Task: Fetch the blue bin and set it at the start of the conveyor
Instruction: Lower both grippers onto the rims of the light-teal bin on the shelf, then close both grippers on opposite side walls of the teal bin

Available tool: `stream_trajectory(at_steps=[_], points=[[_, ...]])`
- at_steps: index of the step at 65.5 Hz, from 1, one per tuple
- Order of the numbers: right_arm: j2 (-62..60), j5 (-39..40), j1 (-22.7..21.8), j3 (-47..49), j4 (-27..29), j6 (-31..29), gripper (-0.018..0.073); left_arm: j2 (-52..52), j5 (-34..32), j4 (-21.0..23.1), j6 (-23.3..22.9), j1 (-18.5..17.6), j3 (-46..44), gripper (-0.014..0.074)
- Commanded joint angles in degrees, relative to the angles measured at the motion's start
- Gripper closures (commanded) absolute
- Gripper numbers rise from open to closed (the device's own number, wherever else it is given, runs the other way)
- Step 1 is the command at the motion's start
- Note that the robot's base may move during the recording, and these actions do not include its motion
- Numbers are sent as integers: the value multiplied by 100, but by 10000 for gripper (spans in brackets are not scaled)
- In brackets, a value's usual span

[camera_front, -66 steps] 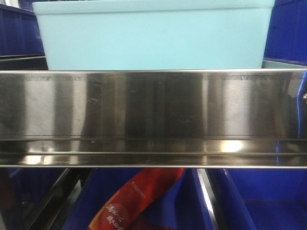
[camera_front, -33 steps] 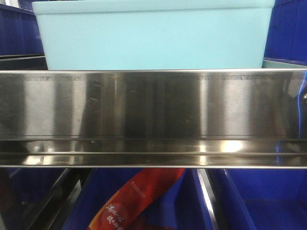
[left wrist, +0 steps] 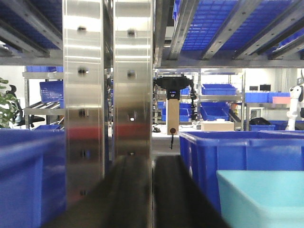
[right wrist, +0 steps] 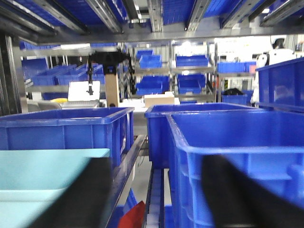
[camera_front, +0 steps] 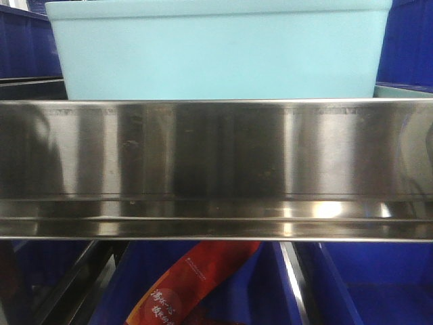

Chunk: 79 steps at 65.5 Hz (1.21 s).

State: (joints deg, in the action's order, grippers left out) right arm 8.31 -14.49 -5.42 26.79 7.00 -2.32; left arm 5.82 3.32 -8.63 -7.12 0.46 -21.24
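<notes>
The blue bin, a pale turquoise tub, stands on the shelf behind the steel rail in the front view. Its corner shows at the lower right of the left wrist view and at the lower left of the right wrist view. My left gripper is shut and empty, to the left of the bin, beside steel uprights. My right gripper is open and empty. Its left finger overlaps the bin's right edge in the view, its right finger a dark blue bin. The conveyor start is out of view.
Dark royal-blue bins stand on both sides of the pale bin. Another shelf level hangs close above. Below the rail are more blue bins and a red package. More racks stand far behind.
The front view has shifted slightly: the pale bin and the rail sit a little lower and further right in the frame, and the reflections on the rail have moved.
</notes>
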Motion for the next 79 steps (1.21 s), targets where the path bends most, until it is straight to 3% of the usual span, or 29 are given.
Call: stream_trajectory(at_steps=[1, 3, 8, 15, 21, 29, 39, 51, 68, 79], points=[[437, -6, -9, 184, -32, -22, 32, 366, 149, 72, 2, -13, -458, 400], [579, 80, -9, 194, -32, -22, -15, 468, 149, 118, 2, -13, -589, 349], [888, 159, -9, 301, -32, -22, -6, 736, 134, 224, 2, -13, -814, 255], [1345, 159, 31, 631, -32, -22, 1, 984, -104, 401, 2, -30, -1008, 249], [1702, 77, 283, 1027, -32, -48, 1, 1279, -39, 418, 2, -271, -1145, 242], [2299, -363, 875, 1670, -32, -83, 1, 1889, 763, 17, 2, -871, -1520, 179], [3258, -1243, 1636, 2522, -32, -83, 1, 3169, 2059, -76, 2, -1742, -2475, 65], [4571, -2386, 1798, 3629, -32, 53, 1, 4815, 3502, -76, 2, -2519, -4117, 27], [6526, -4253, 1438, 5569, -161, 491, 1, 7005, 5035, -104, -416, -2550, -6414, 29], [7435, -4503, 1312, 6253, -161, 491, 1, 7992, 5451, -27, -537, -2244, -7268, 29]])
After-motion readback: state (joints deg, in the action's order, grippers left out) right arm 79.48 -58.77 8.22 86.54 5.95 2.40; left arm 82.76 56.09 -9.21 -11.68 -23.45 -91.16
